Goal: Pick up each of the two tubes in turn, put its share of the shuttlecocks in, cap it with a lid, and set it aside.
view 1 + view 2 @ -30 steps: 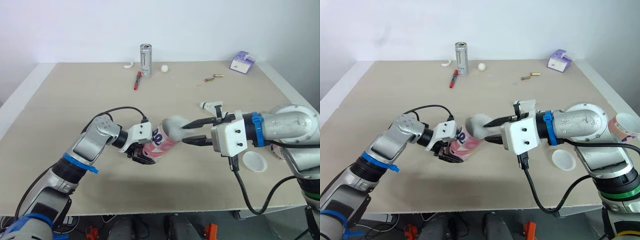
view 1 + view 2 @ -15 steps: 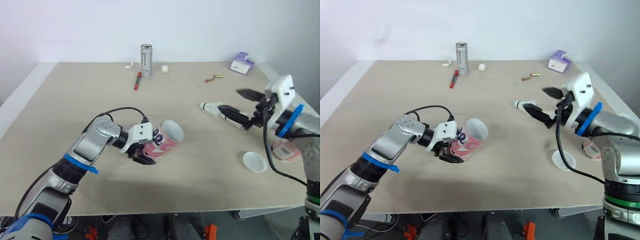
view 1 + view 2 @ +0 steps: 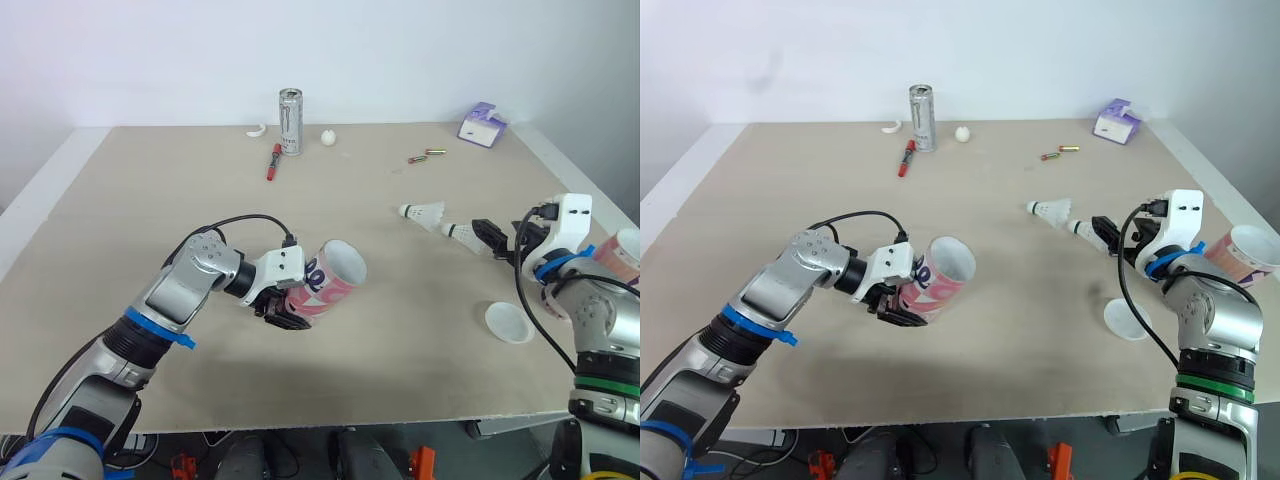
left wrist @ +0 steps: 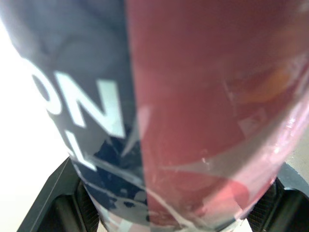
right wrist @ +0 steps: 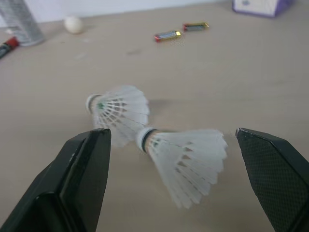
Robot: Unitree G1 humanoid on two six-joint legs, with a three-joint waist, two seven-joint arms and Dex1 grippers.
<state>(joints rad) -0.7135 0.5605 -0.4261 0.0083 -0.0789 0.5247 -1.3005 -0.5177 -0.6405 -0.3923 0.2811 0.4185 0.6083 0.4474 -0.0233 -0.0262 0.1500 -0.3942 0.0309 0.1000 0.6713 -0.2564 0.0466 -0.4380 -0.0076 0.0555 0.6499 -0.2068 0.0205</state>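
Two feathered shuttlecocks (image 5: 186, 154) lie before spread right fingers (image 5: 82, 179); left fingers (image 3: 283, 320) clamp glossy pink tube (image 3: 325, 285).

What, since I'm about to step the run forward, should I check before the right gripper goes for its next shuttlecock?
1. Left gripper grips the pink tube: ok, shut on it, the mouth tilted up toward the right arm.
2. Right gripper is open: ok, one finger on either side of the near shuttlecock.
3. Near shuttlecock is apart from the far shuttlecock: cannot tell; its cork sits right at the other's feathers.
4. Lid is ready: ok, lying flat on the table beside the right arm.
5. Count already inside the pink tube: cannot tell.
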